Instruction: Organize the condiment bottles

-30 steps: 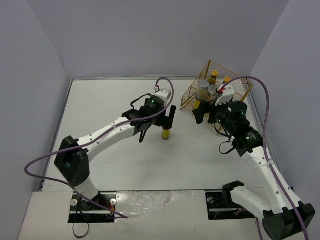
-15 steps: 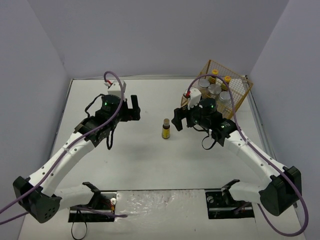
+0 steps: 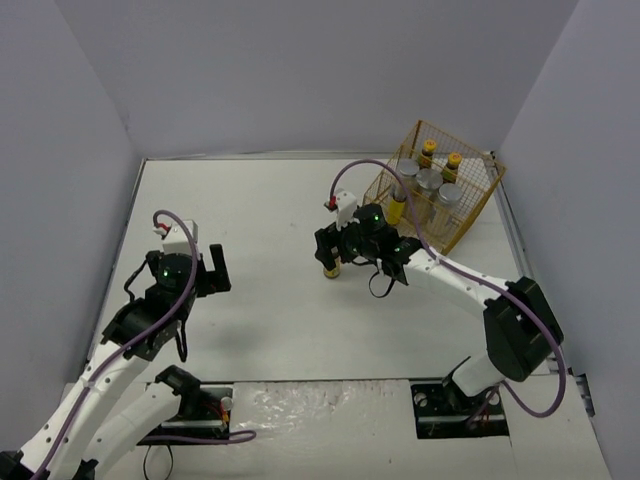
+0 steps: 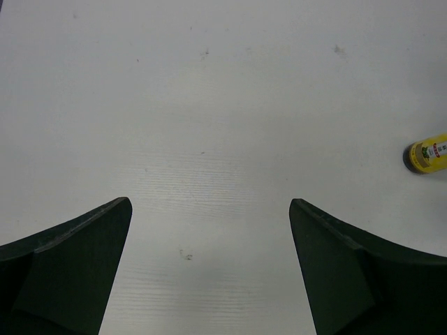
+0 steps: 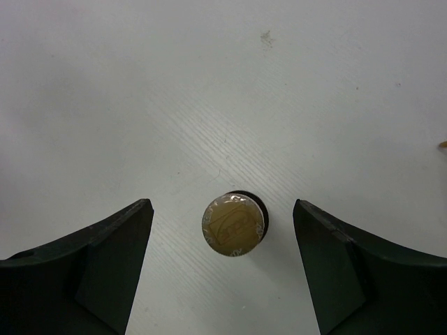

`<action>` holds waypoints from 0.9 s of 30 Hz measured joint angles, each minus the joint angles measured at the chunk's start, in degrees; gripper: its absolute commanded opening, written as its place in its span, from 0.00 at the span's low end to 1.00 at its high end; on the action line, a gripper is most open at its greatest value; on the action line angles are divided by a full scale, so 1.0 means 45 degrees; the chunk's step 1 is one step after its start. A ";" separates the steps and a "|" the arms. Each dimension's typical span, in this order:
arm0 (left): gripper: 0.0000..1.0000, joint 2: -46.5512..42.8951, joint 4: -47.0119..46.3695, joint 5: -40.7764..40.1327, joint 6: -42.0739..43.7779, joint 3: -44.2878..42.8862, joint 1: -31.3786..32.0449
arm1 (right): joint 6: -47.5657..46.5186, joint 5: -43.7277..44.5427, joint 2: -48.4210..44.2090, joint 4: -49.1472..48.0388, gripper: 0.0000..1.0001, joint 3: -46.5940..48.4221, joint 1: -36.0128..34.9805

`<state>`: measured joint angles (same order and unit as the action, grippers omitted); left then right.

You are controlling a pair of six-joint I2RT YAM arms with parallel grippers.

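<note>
White table [image 5: 209, 84], bottle [image 5: 234, 225], body hidden beneath cap

**Right jaws straddle bottle; left arm apart**

The right arm [image 3: 450, 285] reaches over the lone upright bottle [image 5: 234, 225]. The right gripper [image 5: 222, 202] points down, its fingers spread either side of the cap, seemingly not touching. The left gripper [image 4: 209, 202], well left of that bottle, gapes wide.

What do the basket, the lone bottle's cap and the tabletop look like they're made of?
Basket: thin metal wire with a gold finish, going by the open see-through grid.
Lone bottle's cap: glossy tan-gold top with a crinkled rim and a printed mark. It could be a foil seal or plastic; I can't tell which.
Tabletop: matte white with faint wood-grain lines, probably laminate or painted board.
</note>
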<state>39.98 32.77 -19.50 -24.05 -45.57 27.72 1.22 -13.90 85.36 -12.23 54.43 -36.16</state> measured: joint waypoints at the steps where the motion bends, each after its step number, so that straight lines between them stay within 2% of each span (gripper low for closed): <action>1: 0.93 -0.0032 0.0000 -0.0065 0.0019 0.0061 -0.0005 | 0.0009 0.0042 0.0180 -0.0179 0.73 0.0000 -0.0070; 8: 0.93 0.0475 -0.0144 -0.0134 0.0218 0.0392 -0.0013 | 0.0037 0.0409 0.0752 -0.0986 0.45 -0.0231 -0.0108; 15: 0.93 0.0866 -0.0147 -0.0163 0.0339 0.0492 -0.0014 | 0.0065 0.1133 0.0613 -0.1381 0.01 -0.0549 -0.0107; 22: 0.93 0.0847 -0.0219 -0.0215 0.0354 0.0492 -0.0014 | 0.0102 0.2374 -0.1470 0.0074 0.00 -0.0874 0.0292; 27: 0.93 0.0842 -0.0302 -0.0210 0.0364 0.0492 -0.0041 | 0.0189 0.3570 -0.3856 0.1157 0.00 -0.0366 0.1782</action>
<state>43.77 31.42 -20.45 -22.41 -43.35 27.54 2.07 2.16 68.01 -7.02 52.79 -28.14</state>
